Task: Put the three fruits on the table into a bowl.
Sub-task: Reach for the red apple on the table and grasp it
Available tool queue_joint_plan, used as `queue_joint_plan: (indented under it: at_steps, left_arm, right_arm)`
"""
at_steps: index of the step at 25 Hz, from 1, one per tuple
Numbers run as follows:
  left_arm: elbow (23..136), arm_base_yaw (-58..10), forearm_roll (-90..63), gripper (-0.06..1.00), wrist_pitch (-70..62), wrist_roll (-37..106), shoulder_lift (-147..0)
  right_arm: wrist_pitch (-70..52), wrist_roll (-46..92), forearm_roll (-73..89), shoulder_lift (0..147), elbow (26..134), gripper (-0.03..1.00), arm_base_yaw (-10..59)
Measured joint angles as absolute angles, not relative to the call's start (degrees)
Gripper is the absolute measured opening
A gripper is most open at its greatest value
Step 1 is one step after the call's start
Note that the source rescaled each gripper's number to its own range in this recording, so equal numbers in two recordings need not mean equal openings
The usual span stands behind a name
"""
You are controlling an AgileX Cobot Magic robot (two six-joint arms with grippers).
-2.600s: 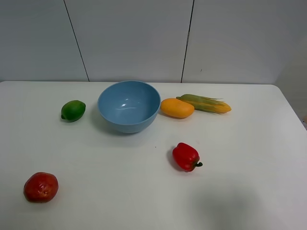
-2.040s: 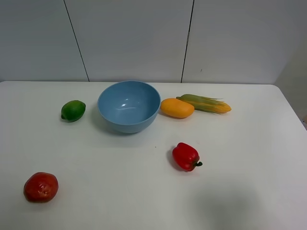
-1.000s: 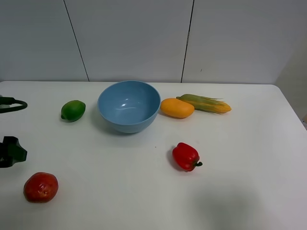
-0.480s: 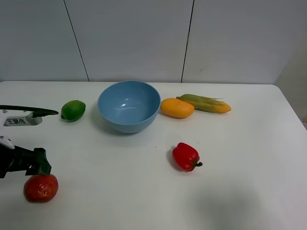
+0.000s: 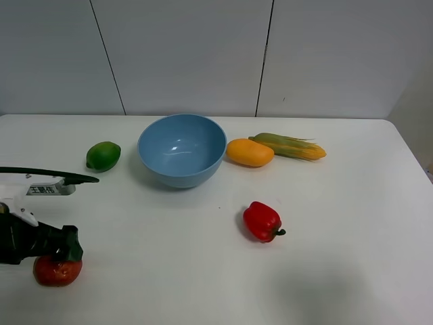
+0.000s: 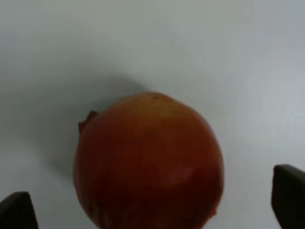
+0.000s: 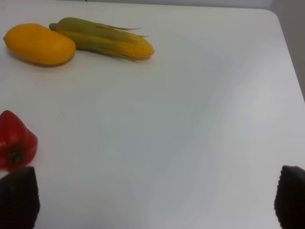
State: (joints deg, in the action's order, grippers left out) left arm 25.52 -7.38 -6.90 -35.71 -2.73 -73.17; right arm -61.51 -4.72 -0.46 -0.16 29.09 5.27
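- Fruits go in the bowl, and none of the three is in it yet.
- The red fruit (image 5: 57, 271) sits on the white surface (image 5: 352, 264) at the near left, well apart from the blue bowl (image 5: 180, 170).
- The green lime (image 5: 103, 156) lies near the bowl on its left. The yellow mango (image 5: 249, 152) lies just beside the bowl on its right.
- The left pincer (image 5: 84, 211) is spread wide and has nothing in it. In the left wrist view the red fruit sits between its two tips, with a gap on each side.
- The right pincer (image 7: 155, 198) is spread wide too, with nothing in it. It hangs over a bare part of the surface near the red pepper (image 5: 262, 221).
- I think the step now is grabbing the red fruit first.
- Next, the left pincer should close softly on the round sides, then lift the fruit and carry it over to the bowl. The fruit is round, so it may roll if pushed.
- The pepper and the corn (image 5: 291, 147) should stay where they are.
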Motion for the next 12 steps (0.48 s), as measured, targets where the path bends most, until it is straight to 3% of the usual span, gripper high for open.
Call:
queue_joint_plan:
  at_steps: [12]
  left_arm:
    - [25.38,-7.38,-6.9,1.0,-27.94,-2.73,-84.87]
  right_arm:
    - [-61.51,-4.72,-0.46,-0.16,29.09,1.0,5.27]
